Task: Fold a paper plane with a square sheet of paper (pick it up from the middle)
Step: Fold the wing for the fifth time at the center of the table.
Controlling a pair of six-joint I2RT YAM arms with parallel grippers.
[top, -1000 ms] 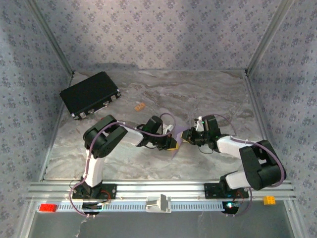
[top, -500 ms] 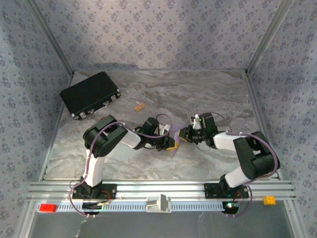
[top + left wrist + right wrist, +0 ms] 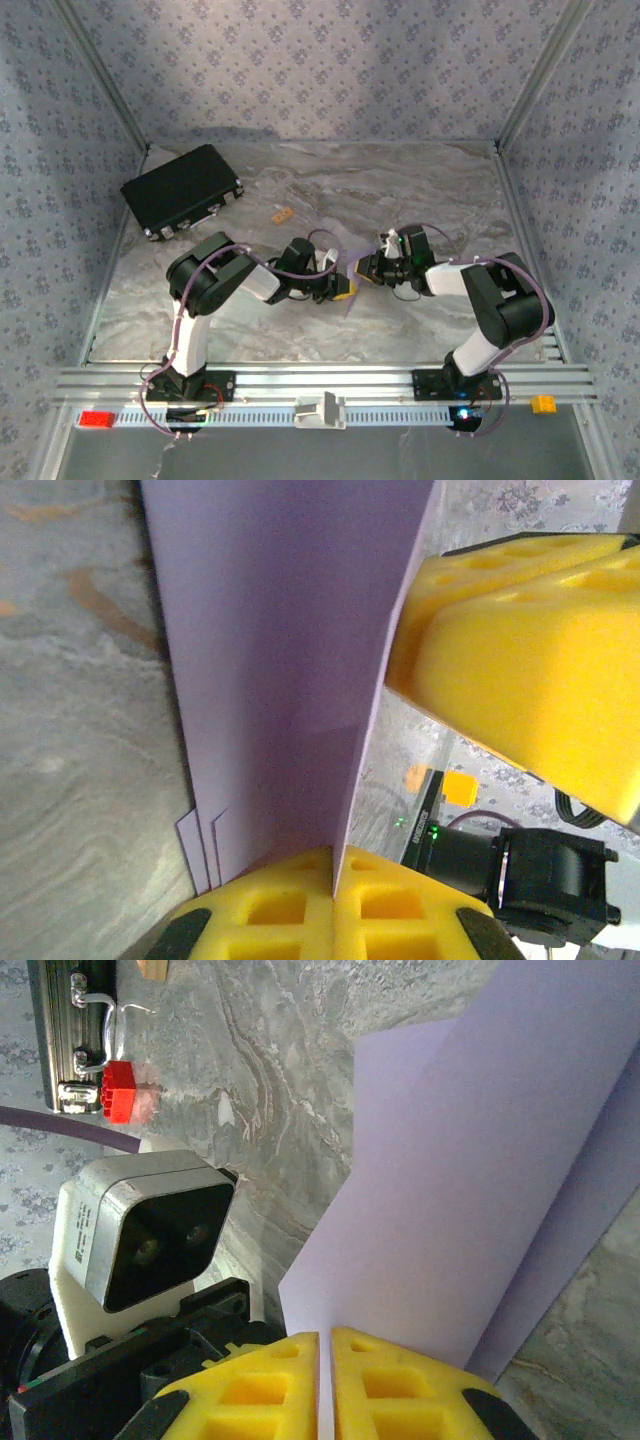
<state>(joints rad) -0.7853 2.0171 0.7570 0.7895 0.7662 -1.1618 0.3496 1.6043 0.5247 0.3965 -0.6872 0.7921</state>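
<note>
The folded sheet of pale lilac paper (image 3: pixel 290 680) is above the middle of the grey marble table (image 3: pixel 430 190), standing on edge. The left gripper (image 3: pixel 333 880) and the right gripper (image 3: pixel 325 1360) both pinch it tight, face to face. A black hard case (image 3: pixel 182 190) lies at the far left, and a small tan block (image 3: pixel 282 214) well apart from it, a little left of the middle. I cannot tell which way the paper points.

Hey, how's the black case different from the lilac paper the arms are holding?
The black case is dark with metal latches; the lilac paper is pale and plain. The case lies flat on the table at far left, untouched; the paper is clamped by both the left gripper and the right gripper. The case is a thick box; the paper is thin, folded into layers. Both have straight edges.
</note>
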